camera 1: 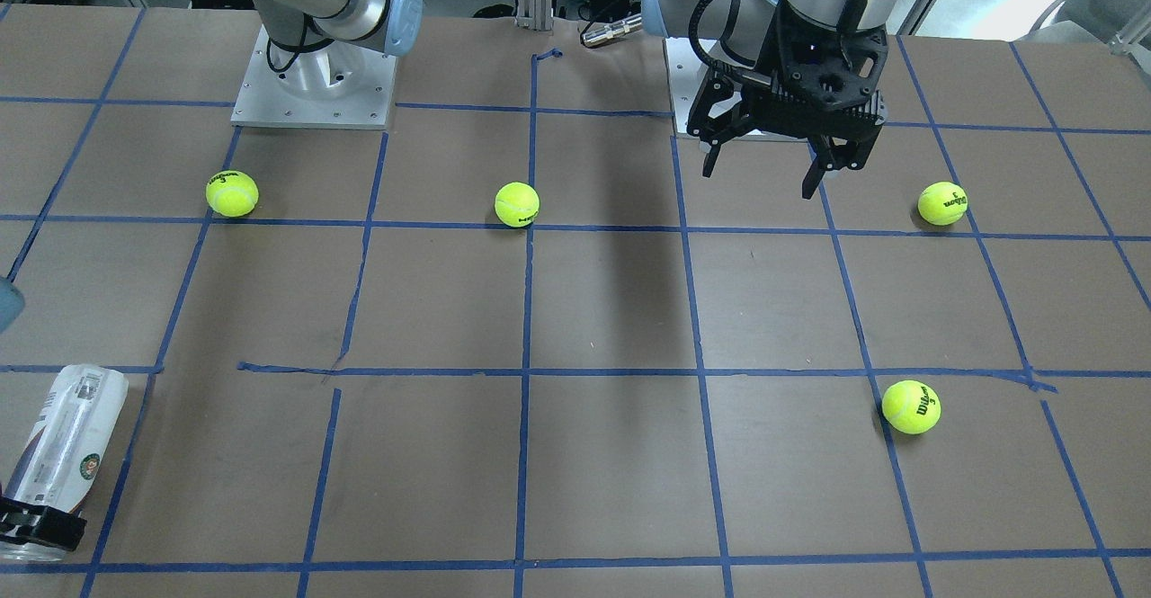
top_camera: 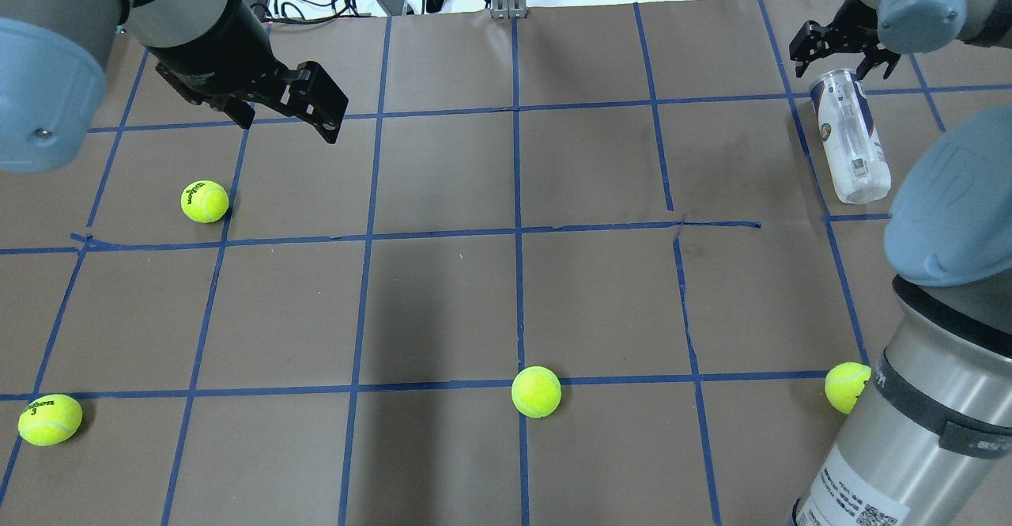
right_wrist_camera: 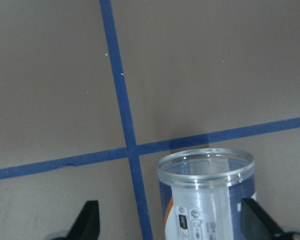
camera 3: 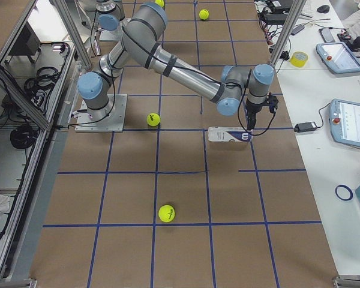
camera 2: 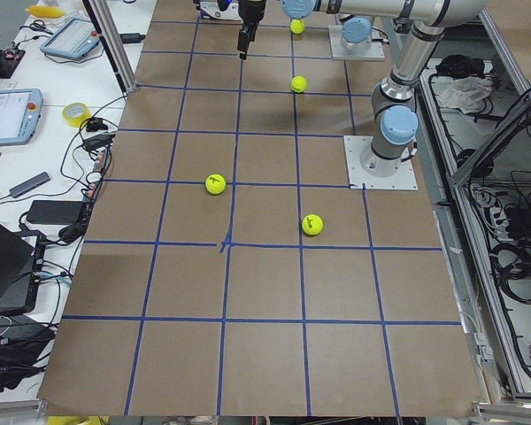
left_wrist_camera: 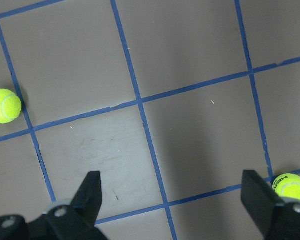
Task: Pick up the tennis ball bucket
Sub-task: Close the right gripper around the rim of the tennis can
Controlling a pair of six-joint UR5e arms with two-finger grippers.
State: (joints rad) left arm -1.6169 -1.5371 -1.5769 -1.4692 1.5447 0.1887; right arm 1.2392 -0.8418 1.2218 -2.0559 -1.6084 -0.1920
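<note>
The tennis ball bucket [top_camera: 850, 134] is a clear can with a white and navy label. It lies on its side at the table's far right, and also shows in the front view [camera 1: 63, 441] and the right side view [camera 3: 229, 135]. My right gripper [top_camera: 840, 55] is open and straddles the can's open end. In the right wrist view the rim [right_wrist_camera: 205, 172] sits between the two fingers [right_wrist_camera: 87, 220], closer to the right one. My left gripper [top_camera: 292, 107] is open and empty, hovering above the table's far left; the left wrist view [left_wrist_camera: 172, 200] shows bare table between its fingers.
Several yellow-green tennis balls lie loose on the brown, blue-taped table: one below the left gripper [top_camera: 205, 201], one at the near left [top_camera: 50, 419], one at the near middle [top_camera: 536, 391], one beside my right arm's base [top_camera: 846, 387]. Cables lie past the far edge.
</note>
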